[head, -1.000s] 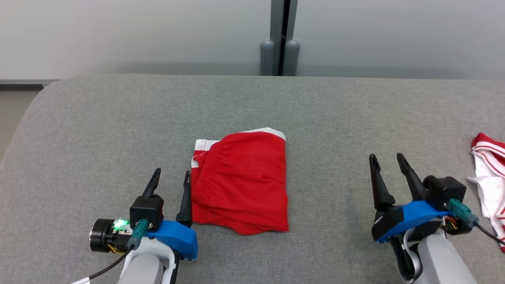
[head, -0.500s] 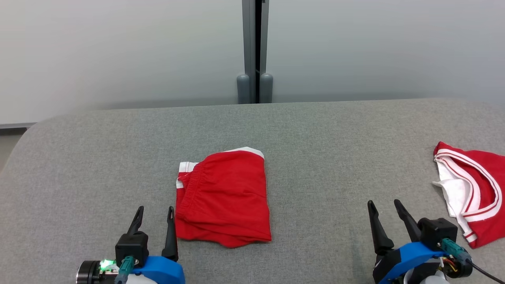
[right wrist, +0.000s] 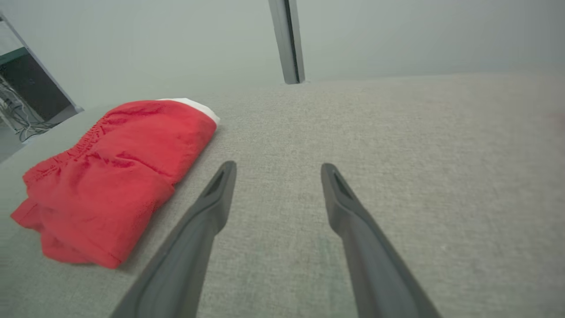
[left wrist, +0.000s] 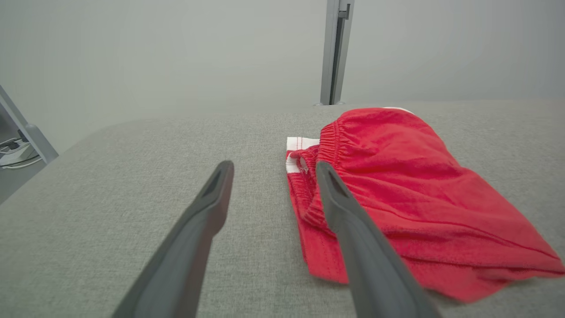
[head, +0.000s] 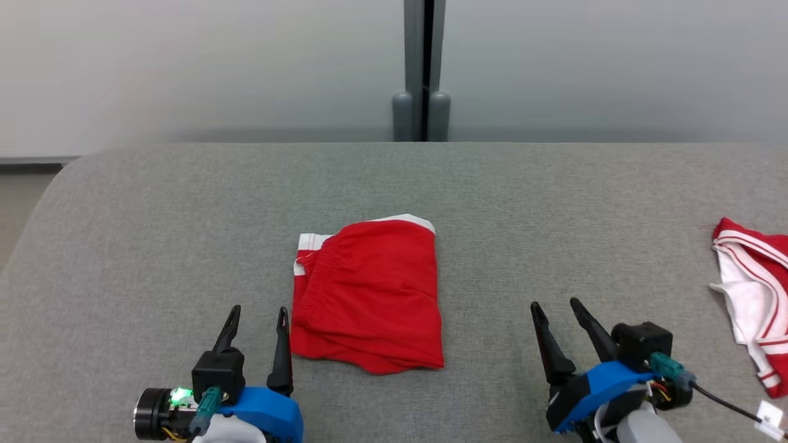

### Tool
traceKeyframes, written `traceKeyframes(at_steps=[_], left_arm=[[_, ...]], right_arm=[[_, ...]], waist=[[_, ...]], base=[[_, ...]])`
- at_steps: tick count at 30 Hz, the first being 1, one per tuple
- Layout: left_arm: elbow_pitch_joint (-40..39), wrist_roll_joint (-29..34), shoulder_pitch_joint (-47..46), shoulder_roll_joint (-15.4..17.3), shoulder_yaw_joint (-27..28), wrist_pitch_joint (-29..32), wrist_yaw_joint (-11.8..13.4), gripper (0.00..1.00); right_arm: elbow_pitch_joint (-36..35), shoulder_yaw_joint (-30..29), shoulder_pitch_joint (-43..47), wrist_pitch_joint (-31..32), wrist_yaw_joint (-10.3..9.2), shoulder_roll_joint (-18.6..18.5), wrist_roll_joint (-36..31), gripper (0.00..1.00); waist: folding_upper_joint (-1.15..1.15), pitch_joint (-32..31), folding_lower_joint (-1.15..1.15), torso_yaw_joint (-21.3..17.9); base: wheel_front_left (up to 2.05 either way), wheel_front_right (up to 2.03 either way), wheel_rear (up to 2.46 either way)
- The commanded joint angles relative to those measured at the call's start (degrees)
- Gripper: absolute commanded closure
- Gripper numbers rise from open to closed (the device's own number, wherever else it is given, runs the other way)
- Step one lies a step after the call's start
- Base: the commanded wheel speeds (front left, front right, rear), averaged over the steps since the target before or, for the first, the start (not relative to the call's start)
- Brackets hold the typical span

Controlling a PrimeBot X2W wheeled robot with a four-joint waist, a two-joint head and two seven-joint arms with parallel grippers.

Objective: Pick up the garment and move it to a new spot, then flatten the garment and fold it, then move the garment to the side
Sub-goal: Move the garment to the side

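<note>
The folded garment [head: 369, 295] lies centred on the grey surface [head: 154, 215], just beside my left gripper [head: 259, 309]. My right gripper [head: 554, 303] stands well apart. Both jaws are wide and empty. Risk, as I judge it: pinching only the top layer would undo the fold in transit.

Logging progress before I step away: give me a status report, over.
Left tool open, empty, just left of folded red shorts. Right tool open, empty, off to their right. Second red-and-white garment lies far right, nothing in the way.
</note>
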Motion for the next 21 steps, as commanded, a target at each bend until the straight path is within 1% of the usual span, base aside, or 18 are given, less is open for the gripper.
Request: traceKeyframes(at_steps=[1, 5, 7, 9, 10, 15, 19, 20, 21], left_arm=[[0.2, 0.2, -1.2, -0.4, -0.4, -0.3, -0.5, 0.0], [0.6, 0.5, -1.9, -0.9, -1.0, -0.3, -1.2, 0.0], [0.7, 0.5, -2.0, -1.1, -1.0, -0.3, -1.2, 0.0], [0.7, 0.4, -2.0, -1.2, -0.9, -0.3, -1.3, 0.0], [0.7, 0.4, -2.0, -1.2, -0.9, -0.3, -1.3, 0.0], [0.6, 0.4, -1.5, -1.4, -0.5, -0.3, -1.7, 0.0], [0.3, 0.7, -1.2, -1.5, -0.1, -0.3, -2.0, 0.0], [0.2, 0.7, -1.3, -1.5, 0.1, -0.3, -2.0, 0.0], [0.1, 0.7, -1.4, -1.5, 0.1, -0.3, -2.0, 0.0]], right_arm=[[1.2, 2.3, -2.6, -0.2, 0.0, -0.1, 1.6, 0.0], [5.3, 6.2, -7.2, -0.2, 0.0, -0.1, 3.8, 0.0], [7.6, 7.7, -9.6, -0.2, 0.0, -0.1, 4.4, 0.0], [10.2, 8.0, -11.6, -0.2, 0.0, -0.2, 5.1, 0.0], [10.2, 8.0, -11.6, -0.2, 0.0, -0.2, 5.1, 0.0], [17.7, 7.4, -15.5, 0.2, 0.0, -0.2, 5.0, 0.0], [23.0, 8.5, -17.6, 1.6, 0.0, -0.2, 6.4, 0.0], [24.0, 9.2, -17.7, 1.9, 0.0, -0.1, 6.8, 0.16], [24.6, 9.8, -17.9, 1.9, 0.0, -0.1, 7.3, 0.72]], waist=[[0.0, 2.7, 0.0, 3.4], [0.0, 4.6, 0.0, 8.0], [0.0, 5.1, 0.0, 10.1], [0.0, 5.6, 0.0, 12.1], [0.0, 5.6, 0.0, 12.1], [0.0, 6.4, 0.0, 15.5], [0.0, 6.7, 0.0, 16.0], [0.0, 6.8, 0.0, 15.9], [0.0, 6.9, 0.0, 15.6]], base=[[0.0, 0.0, 0.0], [0.0, 0.0, 0.0], [0.0, 0.0, 0.0], [0.0, 0.0, 0.0], [0.0, 0.0, 0.0], [0.0, 0.0, 0.0], [0.0, 0.0, 0.0], [0.0, 0.0, 0.0], [0.0, 0.0, 0.0]])
